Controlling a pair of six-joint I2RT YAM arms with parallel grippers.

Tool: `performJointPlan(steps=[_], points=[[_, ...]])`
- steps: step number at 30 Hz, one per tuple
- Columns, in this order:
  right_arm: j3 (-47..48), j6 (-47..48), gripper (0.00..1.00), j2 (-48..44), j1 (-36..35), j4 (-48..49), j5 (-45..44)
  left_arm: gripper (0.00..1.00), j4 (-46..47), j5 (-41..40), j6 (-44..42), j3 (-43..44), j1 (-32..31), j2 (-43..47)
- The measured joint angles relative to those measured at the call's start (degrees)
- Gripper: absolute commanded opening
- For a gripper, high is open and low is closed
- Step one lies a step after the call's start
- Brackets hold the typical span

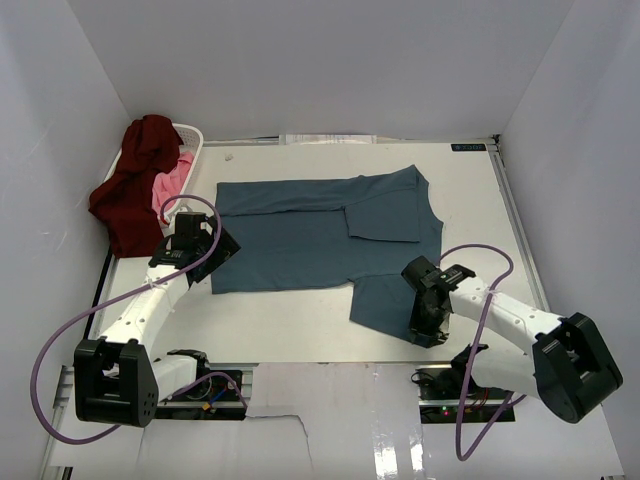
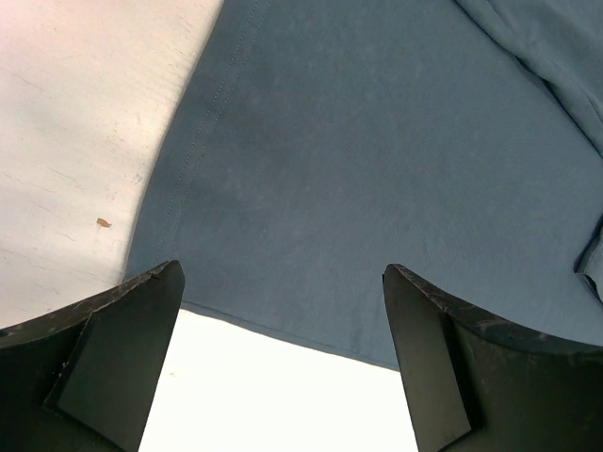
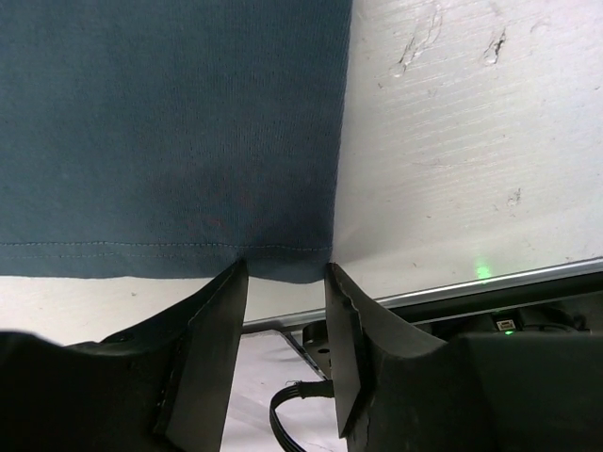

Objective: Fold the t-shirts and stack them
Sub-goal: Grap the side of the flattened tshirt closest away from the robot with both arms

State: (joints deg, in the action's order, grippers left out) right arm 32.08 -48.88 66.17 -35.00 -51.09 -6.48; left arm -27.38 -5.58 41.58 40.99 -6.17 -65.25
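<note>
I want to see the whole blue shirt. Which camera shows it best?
The top external view: the whole teal-blue t-shirt lies partly folded there, one sleeve turned in. The left wrist view shows only one hemmed corner of it, and the right wrist view only a stitched edge and corner.

Stuff you can't actually see in this one

Up at 10 o'clock the maroon shirt (image 1: 135, 190) drapes over the basket (image 1: 192, 134), so only a bit of rim and a sliver of the pink shirt (image 1: 173, 185) peek out. The left gripper (image 1: 215, 248) covers a stretch of the 9 o'clock edge of the blue shirt (image 1: 300, 240), and the right gripper (image 1: 425, 322) covers the sleeve end at 5 o'clock. Both wrist views chop the blue cloth off at their edges, and the tan speck (image 2: 103, 222) on the table (image 2: 66, 113) is too tiny to identify.
</note>
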Motion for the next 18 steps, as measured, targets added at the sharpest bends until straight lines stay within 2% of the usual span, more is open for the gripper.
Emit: performJointPlan(steps=[5, 8, 9, 18], points=[[0.31, -0.31, 0.33, 0.85, 0.00, -0.07, 0.00, 0.98, 0.00, -0.04, -0.15, 0.00, 0.00, 0.00], [0.85, -0.28, 0.19, 1.73, 0.00, -0.22, -0.13, 0.98, 0.00, -0.04, -0.17, 0.00, 0.00, 0.00], [0.98, -0.28, 0.17, 1.86, 0.00, -0.24, -0.28, 0.98, 0.00, -0.04, -0.17, 0.00, 0.00, 0.00], [6.49, 0.33, 0.19, 2.12, 0.00, -2.95, -2.43, 0.98, -0.04, -0.37, -0.17, 0.00, 0.00, 0.00]])
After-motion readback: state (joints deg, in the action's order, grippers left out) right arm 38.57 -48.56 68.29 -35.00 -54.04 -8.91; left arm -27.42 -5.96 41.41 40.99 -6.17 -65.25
